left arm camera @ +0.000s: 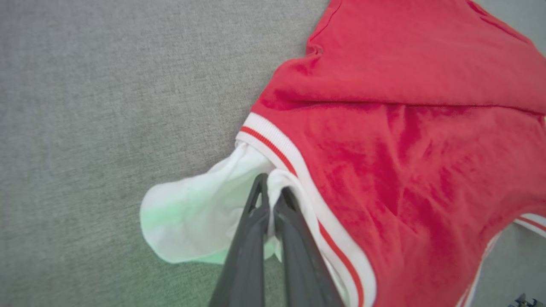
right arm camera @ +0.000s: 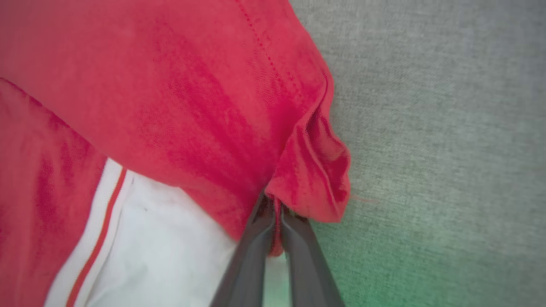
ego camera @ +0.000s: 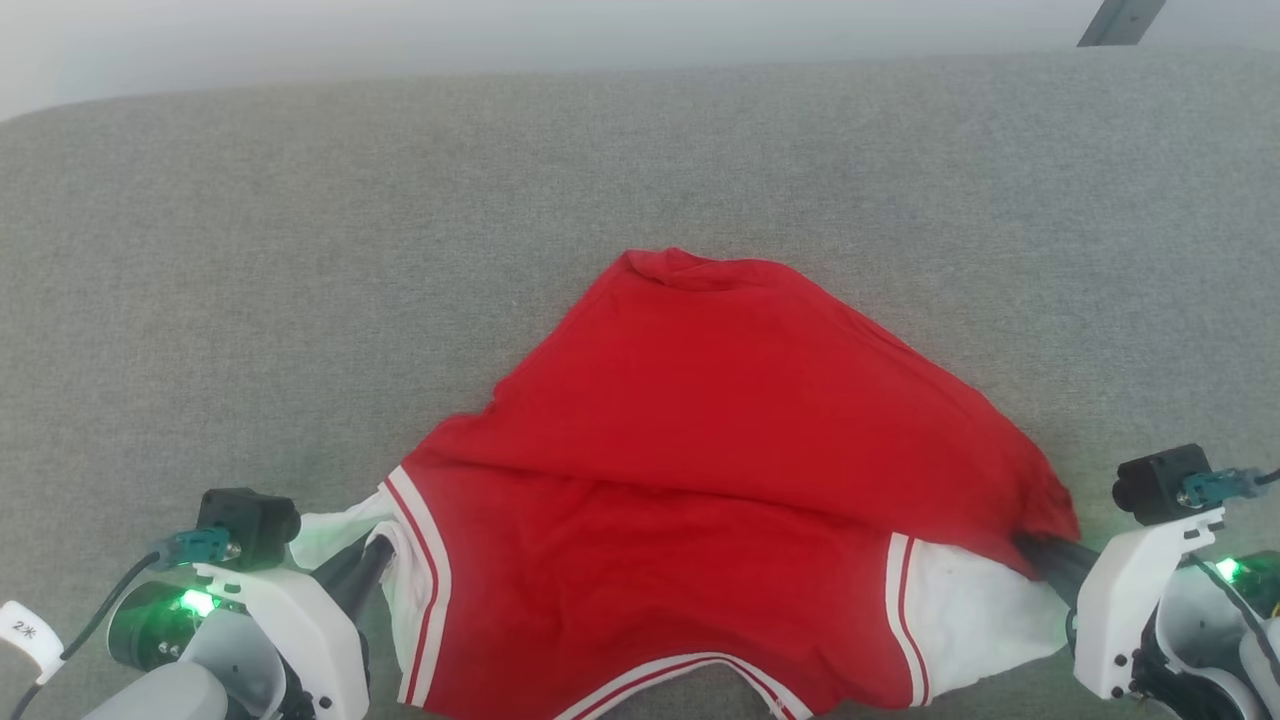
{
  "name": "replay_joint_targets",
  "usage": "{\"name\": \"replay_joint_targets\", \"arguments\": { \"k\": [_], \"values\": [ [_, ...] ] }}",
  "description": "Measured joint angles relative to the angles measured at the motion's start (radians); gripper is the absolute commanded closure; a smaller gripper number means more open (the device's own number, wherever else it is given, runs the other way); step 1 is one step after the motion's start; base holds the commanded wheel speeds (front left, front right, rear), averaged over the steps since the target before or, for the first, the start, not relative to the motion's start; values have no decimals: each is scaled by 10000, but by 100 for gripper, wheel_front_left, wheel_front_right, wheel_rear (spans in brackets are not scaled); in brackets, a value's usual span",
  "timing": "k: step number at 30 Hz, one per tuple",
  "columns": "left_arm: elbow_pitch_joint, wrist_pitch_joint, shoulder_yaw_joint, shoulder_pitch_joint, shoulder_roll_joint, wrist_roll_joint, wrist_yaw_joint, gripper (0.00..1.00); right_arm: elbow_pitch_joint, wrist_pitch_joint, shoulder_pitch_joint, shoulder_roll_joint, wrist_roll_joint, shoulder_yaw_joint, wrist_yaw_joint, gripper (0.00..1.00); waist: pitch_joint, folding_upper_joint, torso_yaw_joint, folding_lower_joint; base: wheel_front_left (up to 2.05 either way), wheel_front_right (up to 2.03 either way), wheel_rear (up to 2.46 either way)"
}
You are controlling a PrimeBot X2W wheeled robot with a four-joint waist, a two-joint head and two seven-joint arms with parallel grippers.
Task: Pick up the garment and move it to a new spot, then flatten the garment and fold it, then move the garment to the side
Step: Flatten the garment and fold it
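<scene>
While the left fingers [left arm camera: 247,247] and right fingers [right arm camera: 249,256] pinch its sides, the garment [ego camera: 700,420] stretches crosswise, V-neck at its near edge.

What sort of place this is cannot be told for sure. A grey woven fabric surface [ego camera: 300,250], like upholstery or a cloth-covered table, spreads under and ahead of the left gripper [ego camera: 372,556] and the right gripper [ego camera: 1035,556]. Far beyond the fingertips, past the surface's rounded edge, are a plain pale background [ego camera: 500,40] and, ahead of the right gripper, a dark metal strut [ego camera: 1120,20]. These suggest a lab or test setup rather than a home.
</scene>
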Motion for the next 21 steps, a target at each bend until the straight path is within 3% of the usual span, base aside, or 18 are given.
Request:
{"name": "replay_joint_targets", "arguments": {
  "k": [7, 14, 21],
  "values": [
    [31, -15, -6, 3, -6, -4, 0, 100, -384, -196, 128, 173, -240, -376, 25, 0, -40, 0, 2, 0, 0, 0, 0],
    [-6, -12, -81, 53, -73, -12, 13, 100, -2057, -176, -6, -130, -640, -951, 4, 0, -112, 0, 122, 0, 0, 0, 0],
    [-19, 73, -236, -91, -311, 90, -4, 100, -2924, 217, -1212, -209, -1045, -600, 2, 0, -86, 0, 484, -1, 0, 0, 0]
  ]
}}
